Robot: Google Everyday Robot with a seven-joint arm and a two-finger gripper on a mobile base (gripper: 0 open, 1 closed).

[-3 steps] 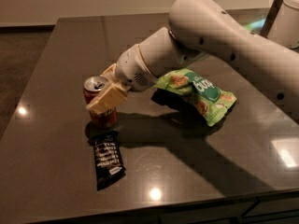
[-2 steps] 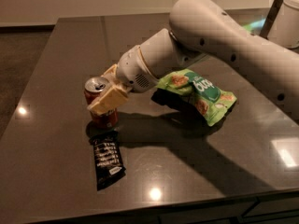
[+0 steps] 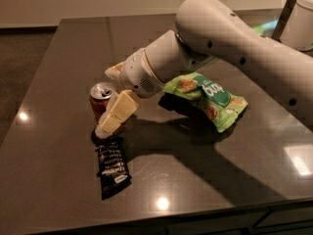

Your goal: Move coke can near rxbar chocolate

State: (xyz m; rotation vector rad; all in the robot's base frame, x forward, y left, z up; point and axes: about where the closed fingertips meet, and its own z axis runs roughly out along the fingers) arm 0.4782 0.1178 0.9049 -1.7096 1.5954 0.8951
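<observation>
claw: cream two-finger claw point(image 3: 106, 104) on the bulky white arm point(image 3: 230, 43), low over the left-front of the counter, open around the can with one finger in front and one behind
coke can: small red cylindrical metal coke can point(image 3: 100, 98) with a silver top, roughly upright between the open fingers, just beside the far end of the bar; its base rests on the counter
rxbar chocolate: flat black rectangular rxbar chocolate wrapper point(image 3: 113, 166), white lettering, lying flat near the front edge
other: crinkly green snack bag point(image 3: 211, 98), right of the can, apart from it
counter: dark glossy counter point(image 3: 54, 58)
progress: looks nearly done; can is already by the bar, retreat remains
risk 1: front finger point(image 3: 120, 110) reaches down close to the bar's end; moving it could shove the wrapper away
risk 2: bumping the can could make it topple and roll
risk 3: on retreat, the wrist could clip the can
</observation>
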